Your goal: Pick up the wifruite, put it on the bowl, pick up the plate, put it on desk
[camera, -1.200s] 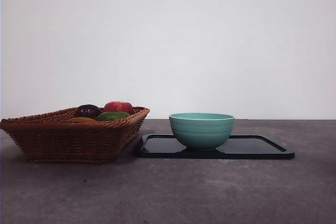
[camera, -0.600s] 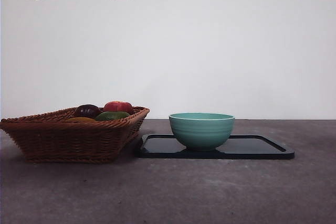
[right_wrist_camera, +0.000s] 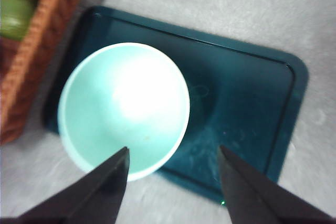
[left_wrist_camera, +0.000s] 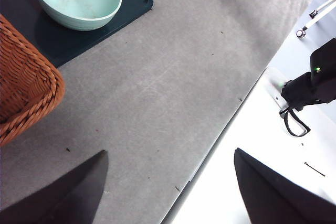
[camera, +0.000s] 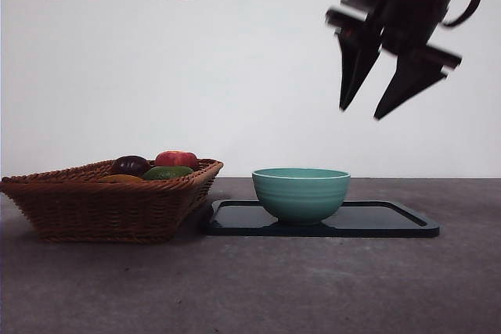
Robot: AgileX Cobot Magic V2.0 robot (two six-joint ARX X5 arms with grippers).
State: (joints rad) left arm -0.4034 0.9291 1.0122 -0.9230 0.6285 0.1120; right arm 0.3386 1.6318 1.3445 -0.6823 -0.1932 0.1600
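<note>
Two black jaws of the right gripper (camera: 366,109) were about half open and empty at the upper right, above the bowl (camera: 300,193). The wifruite (camera: 120,179) was kept in the basket (camera: 102,205), lower left.

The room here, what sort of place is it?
Likely a robot test room set like a kitchen: a bare desk with a basket of fruit, a bowl on a tray, a blank wall behind.

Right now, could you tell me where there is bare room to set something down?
The desk is bare in front of the basket and the tray, and past the tray's outer end. Half the tray is bare too, beside the bowl. It is crowded where the basket nearly meets the tray, and the right gripper hangs open above the tray.
</note>
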